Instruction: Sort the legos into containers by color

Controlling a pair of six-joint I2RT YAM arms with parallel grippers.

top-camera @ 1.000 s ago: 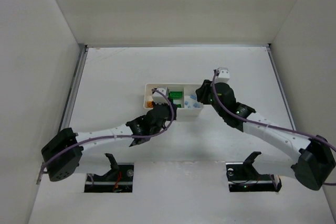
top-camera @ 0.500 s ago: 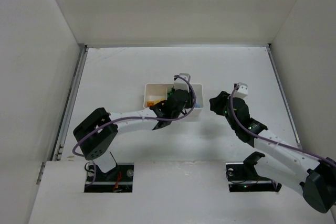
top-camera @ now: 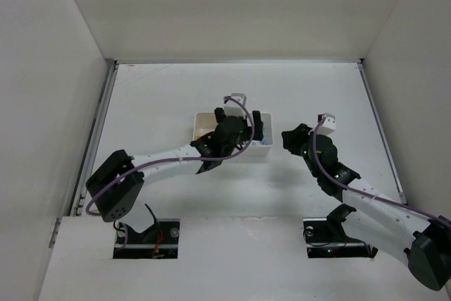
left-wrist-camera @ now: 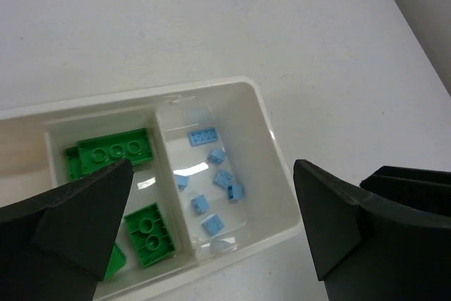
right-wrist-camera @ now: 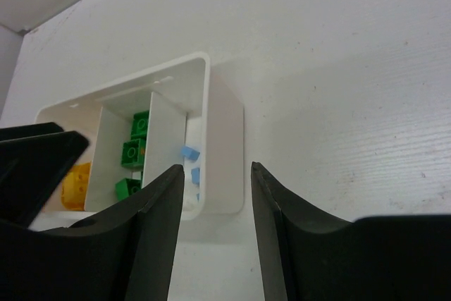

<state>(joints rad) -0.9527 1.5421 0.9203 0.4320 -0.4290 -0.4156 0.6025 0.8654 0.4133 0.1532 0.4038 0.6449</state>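
Enclosure: plain white walls (top-camera: 42, 68) on the left, back and right. A grey strip runs along the left edge of the white tabletop (top-camera: 155, 96), whose surface shows faint streaks in the right wrist view. Left gripper (left-wrist-camera: 211, 223): hangs over the tray, spread wide, nothing between its fingers. Tray (top-camera: 198, 132): white, three compartments, near the tabletop's middle, with bare tabletop on its far side, to its left and to its right. Contents, left to right: yellow-orange legos (right-wrist-camera: 76, 187) in the left compartment, green legos (left-wrist-camera: 116, 151) in the middle one, blue legos (left-wrist-camera: 211, 174) in the right one, loose on the floor. Right gripper (right-wrist-camera: 215, 237): well above the tabletop just right of the tray's right end wall, apart from it, fingers parted by a narrow gap and holding nothing.
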